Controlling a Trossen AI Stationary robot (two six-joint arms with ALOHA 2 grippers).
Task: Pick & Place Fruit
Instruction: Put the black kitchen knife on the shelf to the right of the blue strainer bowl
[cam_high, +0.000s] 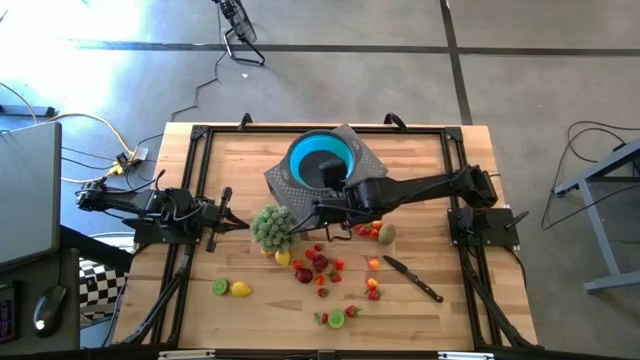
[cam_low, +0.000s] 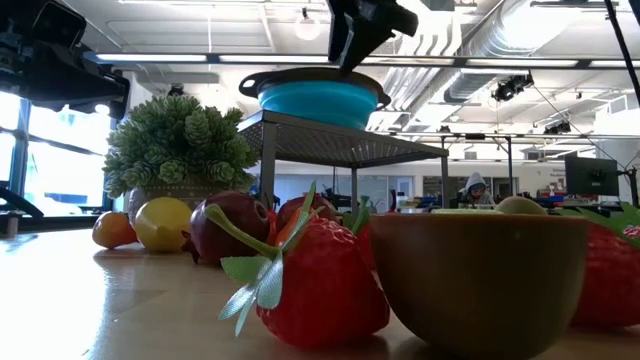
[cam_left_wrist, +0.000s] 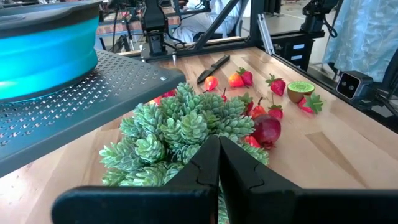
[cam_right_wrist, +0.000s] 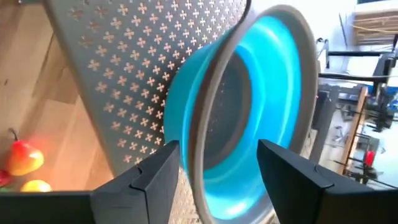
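The left end effector (cam_high: 243, 224) rests at the left side of the wooden worktop (cam_high: 420, 190), its fingers (cam_left_wrist: 217, 168) pressed together on nothing, just beside a green artificial plant (cam_high: 272, 227); the fruit (cam_high: 318, 264) lies scattered over the worktop's middle and front, with a lime and lemon pair (cam_high: 231, 288) off to the left and a black-handled knife (cam_high: 412, 278) to the right; behind it, a blue bowl (cam_high: 312, 157) sits on a perforated metal stand (cam_high: 283, 179); the right end effector (cam_high: 332, 177) hangs over the bowl, fingers (cam_right_wrist: 155, 177) spread apart and empty.
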